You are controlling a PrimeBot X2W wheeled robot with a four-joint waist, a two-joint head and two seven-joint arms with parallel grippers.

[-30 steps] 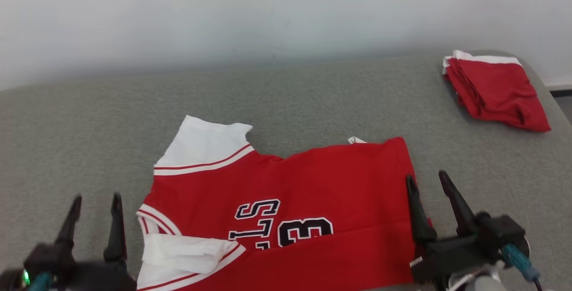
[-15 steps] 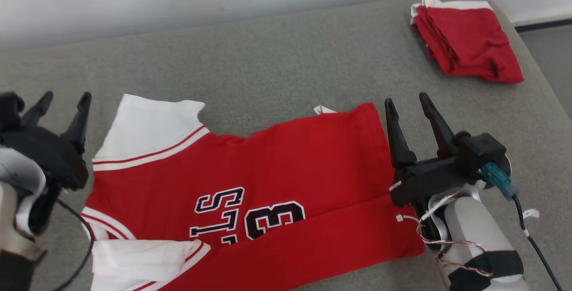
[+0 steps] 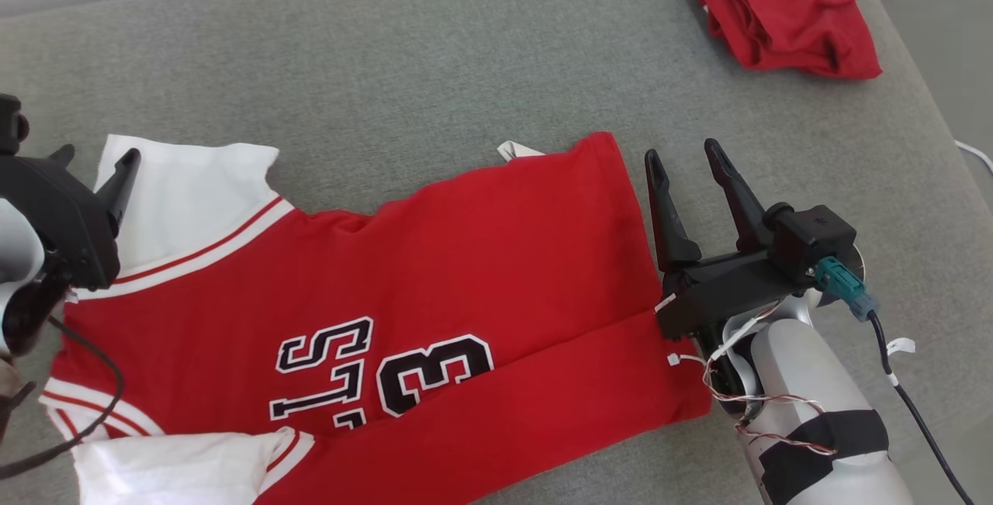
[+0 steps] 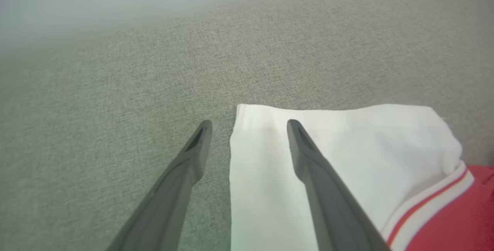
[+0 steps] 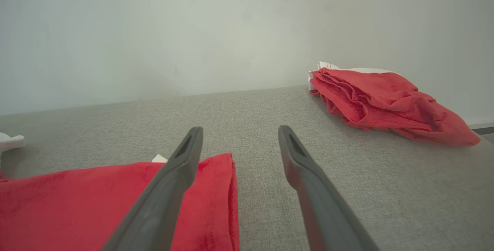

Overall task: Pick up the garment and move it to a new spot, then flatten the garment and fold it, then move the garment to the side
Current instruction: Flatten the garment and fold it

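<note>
The garment [image 3: 465,272], a red jersey with white sleeves and black lettering, lies partly folded on the grey padded surface [image 3: 427,47]. My left gripper [image 3: 89,165] hovers open over its far white sleeve [image 4: 366,147]. In the left wrist view the sleeve's corner lies between the fingers of the left gripper [image 4: 249,123], with nothing gripped. My right gripper [image 3: 680,150] stands open just right of the jersey's red hem edge. In the right wrist view the right gripper [image 5: 240,128] has its left finger over the hem corner [image 5: 216,189] and its right finger over bare surface.
A second red garment [image 3: 776,8], folded, sits at the far right corner of the surface and also appears as the folded pile [image 5: 386,104]. The surface's right edge drops to the floor [image 3: 946,47]. A pale wall [image 5: 193,31] runs behind.
The head camera has tilted down, so the whole picture shifted. Within it, both open grippers have come forward: the left to the white sleeve, the right beside the red hem.
</note>
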